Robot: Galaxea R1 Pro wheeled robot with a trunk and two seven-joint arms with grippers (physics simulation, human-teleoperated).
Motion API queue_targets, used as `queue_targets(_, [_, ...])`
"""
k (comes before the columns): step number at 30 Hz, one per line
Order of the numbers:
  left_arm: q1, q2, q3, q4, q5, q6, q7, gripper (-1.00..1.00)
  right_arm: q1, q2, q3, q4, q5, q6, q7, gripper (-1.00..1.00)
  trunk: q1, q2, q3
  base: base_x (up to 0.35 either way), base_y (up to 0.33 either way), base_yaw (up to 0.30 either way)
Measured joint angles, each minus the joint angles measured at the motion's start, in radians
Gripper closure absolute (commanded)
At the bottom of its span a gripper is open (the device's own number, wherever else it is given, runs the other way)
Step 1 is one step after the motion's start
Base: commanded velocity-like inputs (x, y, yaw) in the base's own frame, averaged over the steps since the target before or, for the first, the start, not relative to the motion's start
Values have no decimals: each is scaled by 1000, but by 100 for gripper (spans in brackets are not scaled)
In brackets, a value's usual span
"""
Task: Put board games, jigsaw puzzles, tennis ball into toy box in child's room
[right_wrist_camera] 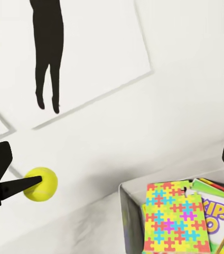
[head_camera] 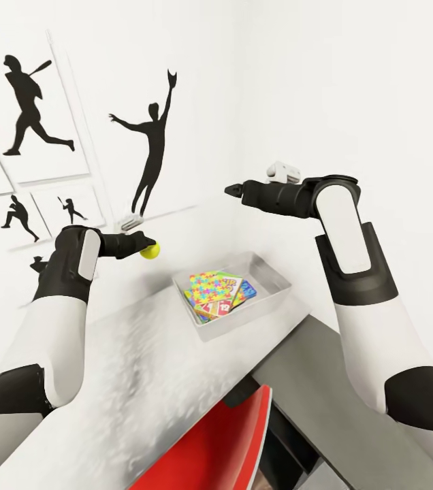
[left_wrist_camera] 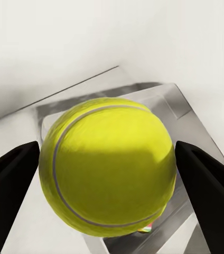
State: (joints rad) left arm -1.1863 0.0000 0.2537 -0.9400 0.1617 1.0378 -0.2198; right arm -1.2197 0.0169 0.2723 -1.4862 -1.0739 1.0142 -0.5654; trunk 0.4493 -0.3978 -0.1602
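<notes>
Left wrist view: saw the left gripper [left_wrist_camera: 109, 174] clamped on the ball [left_wrist_camera: 108, 165], one dark finger [left_wrist_camera: 9, 180] pressed to each side, held in the air above the table [head_camera: 135, 361]. Judged from the head view, lay short of the box [head_camera: 271, 275], with the box off along the fingers' line and lower, long axis running away toward the wall; so called for a carry forward and over the near rim before letting go. Left arm plainly nearer to the job, since holding the ball. Right gripper [head_camera: 231, 191] hung higher, above the box's far side, carrying nothing, fingers apart by the right wrist view. Already in the box: a puzzle [right_wrist_camera: 174, 218] on top and a game box [right_wrist_camera: 213, 211] under it, with "KIP-" legible, also "12" on a red patch.
</notes>
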Motion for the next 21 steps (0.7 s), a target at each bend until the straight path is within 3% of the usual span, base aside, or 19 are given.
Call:
queue_targets(11, [2, -1, -2, 0, 0, 0, -1, 100, 0, 1, 1, 1, 0, -1, -1, -100, 0, 0, 1, 0, 7, -19])
queue_targets(21, [2, -7, -7, 0, 2, -2, 2, 100, 0, 3, 0, 2, 0, 0, -1, -100, 0, 0, 11, 0, 76, -182])
